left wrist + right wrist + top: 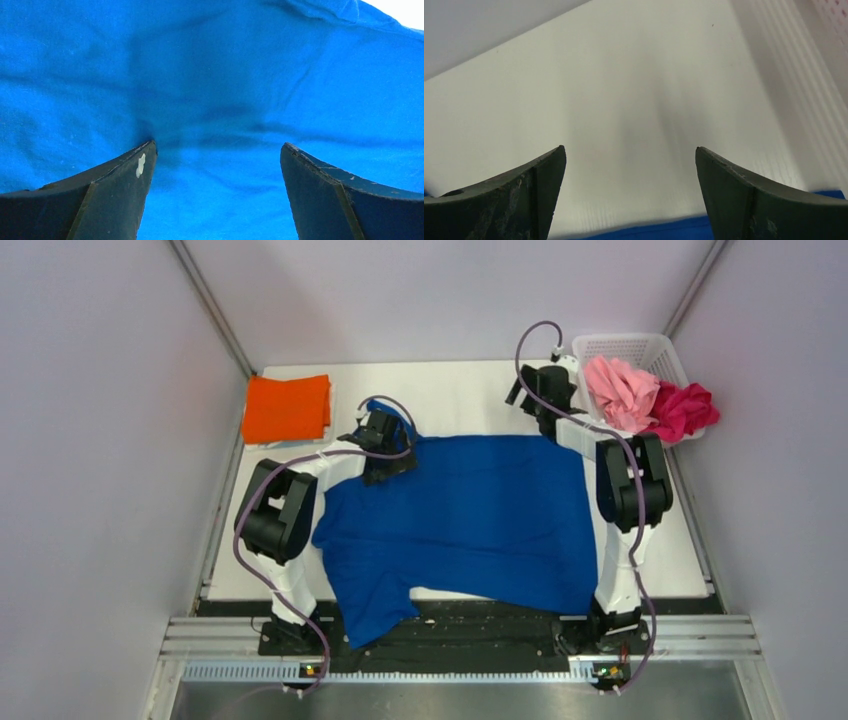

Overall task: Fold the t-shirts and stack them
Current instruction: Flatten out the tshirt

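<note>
A royal blue t-shirt (480,515) lies spread on the white table, one part hanging over the near edge at the lower left. My left gripper (385,440) is open over its far left corner; the left wrist view shows blue cloth (215,100) between and under the spread fingers, nothing gripped. My right gripper (545,390) is open and empty just beyond the shirt's far right edge; its wrist view shows bare table with a strip of blue hem (664,232) at the bottom. A folded orange shirt (287,408) lies at the far left. Pink (620,390) and magenta (683,410) shirts sit in the basket.
The white lattice basket (640,345) stands at the far right corner of the table (460,390). Grey walls close in both sides and the back. A black rail (480,625) runs along the near edge between the arm bases.
</note>
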